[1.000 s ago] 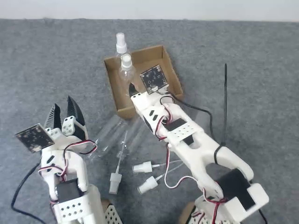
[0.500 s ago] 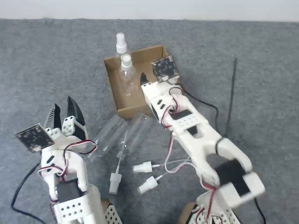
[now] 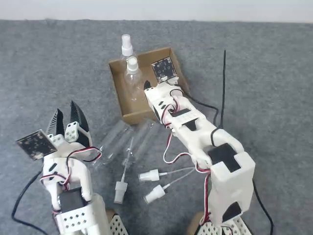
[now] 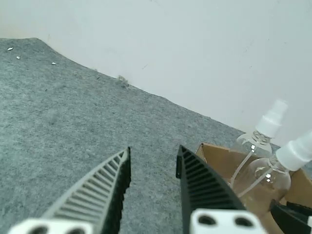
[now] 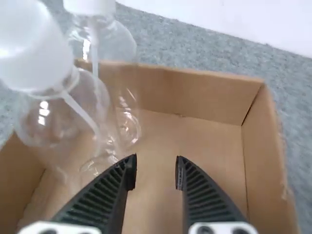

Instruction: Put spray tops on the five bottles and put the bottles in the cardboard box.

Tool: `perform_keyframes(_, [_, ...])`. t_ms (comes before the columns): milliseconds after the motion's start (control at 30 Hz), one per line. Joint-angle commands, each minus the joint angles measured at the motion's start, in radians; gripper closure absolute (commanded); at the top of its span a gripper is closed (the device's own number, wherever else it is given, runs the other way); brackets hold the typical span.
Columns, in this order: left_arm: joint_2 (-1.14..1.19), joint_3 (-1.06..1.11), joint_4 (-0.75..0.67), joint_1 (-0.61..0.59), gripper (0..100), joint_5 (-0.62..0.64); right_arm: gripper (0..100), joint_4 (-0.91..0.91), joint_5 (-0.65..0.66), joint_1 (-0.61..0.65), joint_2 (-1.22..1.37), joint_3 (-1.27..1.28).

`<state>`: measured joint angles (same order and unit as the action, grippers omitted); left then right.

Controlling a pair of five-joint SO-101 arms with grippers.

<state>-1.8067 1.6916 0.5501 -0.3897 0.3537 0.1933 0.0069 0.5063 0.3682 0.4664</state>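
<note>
Spray tops (image 3: 149,175), three, loose on the counter (image 3: 274,73) near its near edge, dip tubes attached. Left tool (image 3: 66,107) toward the near-left corner, jaws apart, holding nothing. Uncapped bottles (image 3: 115,133), clear, lying on their sides mid-counter, just before the cardboard box (image 3: 119,95); count uncertain. Right tool (image 5: 155,160) above the box interior, jaws apart, empty. Capped bottle (image 3: 132,73) upright inside the box near its far-left corner. Second capped bottle (image 3: 126,45) upright just inside the far wall.

Glossy clear plastic bottles (image 3: 132,81), matt cardboard box (image 3: 133,116), rough grey cloth table cover (image 3: 274,73), ribbed black fingers (image 5: 204,204)
</note>
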Motion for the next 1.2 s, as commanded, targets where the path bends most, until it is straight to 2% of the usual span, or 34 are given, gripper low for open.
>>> perform_keyframes(0, [-0.012, -0.007, 0.003, -0.003, 85, 0.012, 91.6, -0.010, -0.005, 0.036, -0.018, -0.063])
perform_keyframes(300, [-0.012, -0.007, 0.003, -0.003, 85, 0.012, 91.6, -0.025, 0.023, 0.022, -0.041, -0.057])
perform_keyframes(1000, [-0.012, -0.007, 0.003, -0.005, 85, 0.012, 88.8, -0.587, 0.051, -0.048, -0.427, -0.058])
perform_keyframes(1167, [-0.012, -0.007, 0.002, 0.002, 85, -0.068, 85.5, -0.722, 0.052, -0.062, -0.542, -0.061])
